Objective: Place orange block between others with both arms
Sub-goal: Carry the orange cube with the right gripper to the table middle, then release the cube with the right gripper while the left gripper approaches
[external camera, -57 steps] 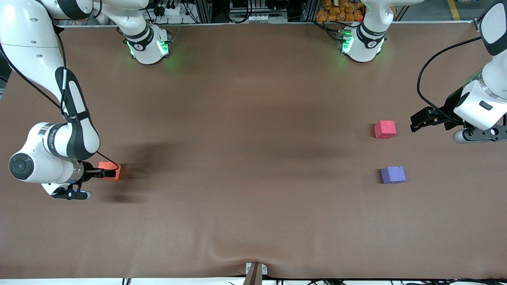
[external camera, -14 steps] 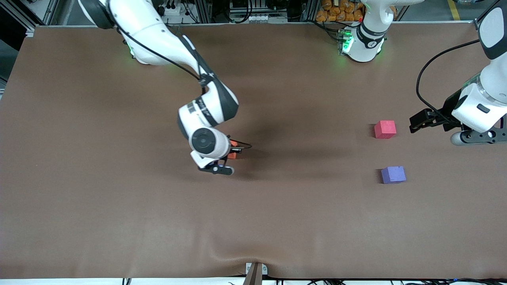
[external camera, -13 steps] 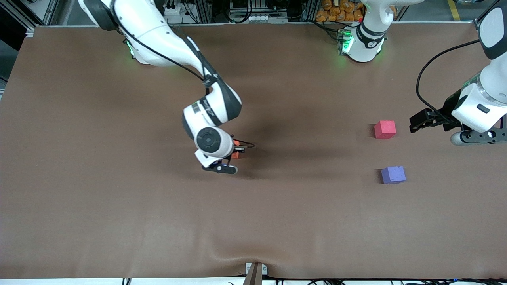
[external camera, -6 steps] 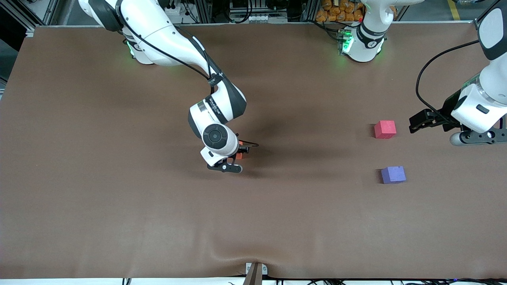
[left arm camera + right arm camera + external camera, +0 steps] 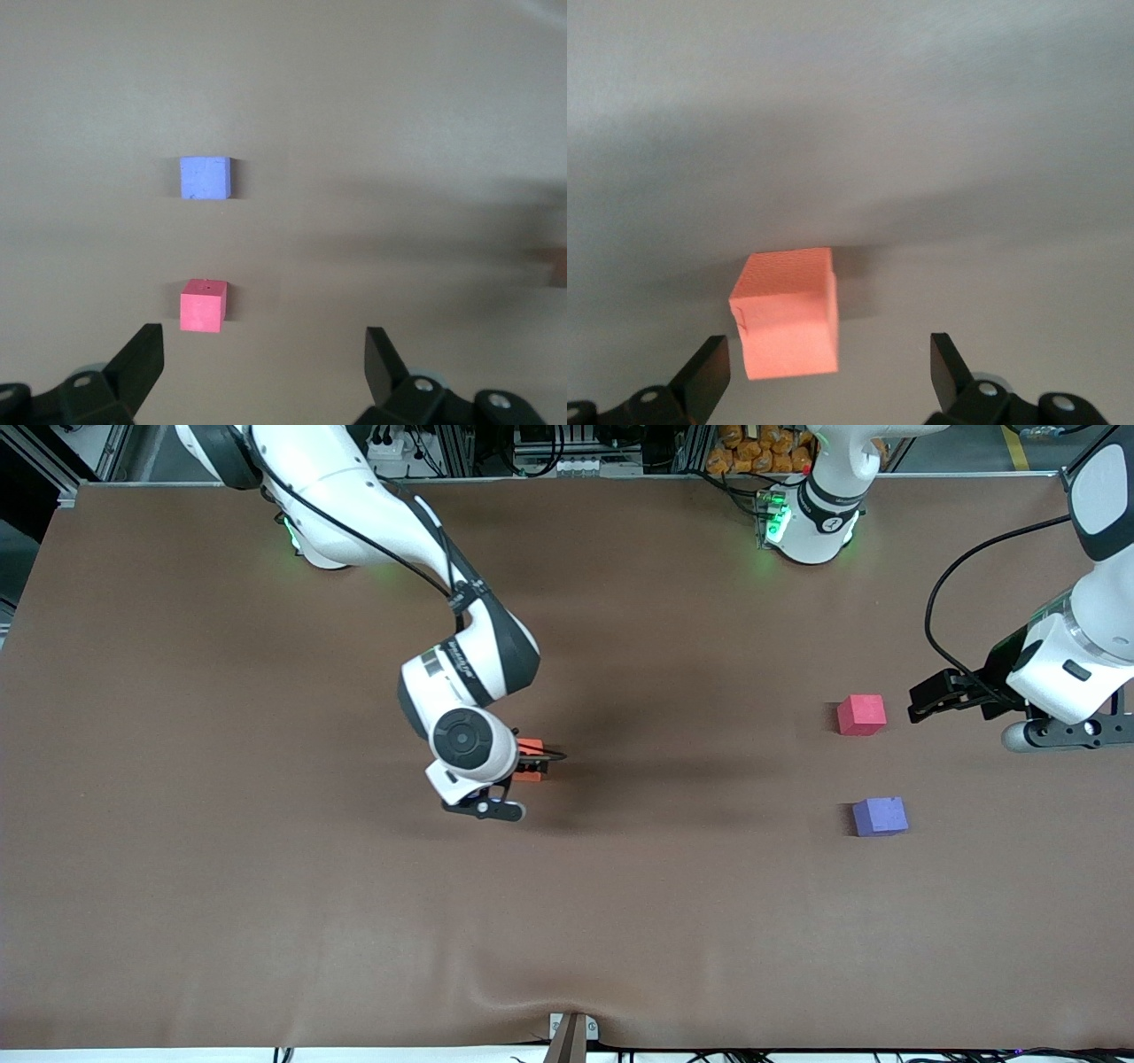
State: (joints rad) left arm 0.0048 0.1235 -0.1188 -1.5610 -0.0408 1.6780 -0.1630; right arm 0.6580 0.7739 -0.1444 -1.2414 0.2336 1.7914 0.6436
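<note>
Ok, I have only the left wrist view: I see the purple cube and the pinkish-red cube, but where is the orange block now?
Observer: The orange block lies on the table near its middle, well toward the right arm's end from both cubes.
Operator: Is the right gripper holding it?
Observer: No. The right gripper is open around it, and its fingers do not touch it.
Operator: My left gripper waits open near the pinkish-red cube. Is the block in line with the gap?
Observer: Roughly: it is nearer to the front camera than the pinkish-red cube and farther than the purple cube.
</note>
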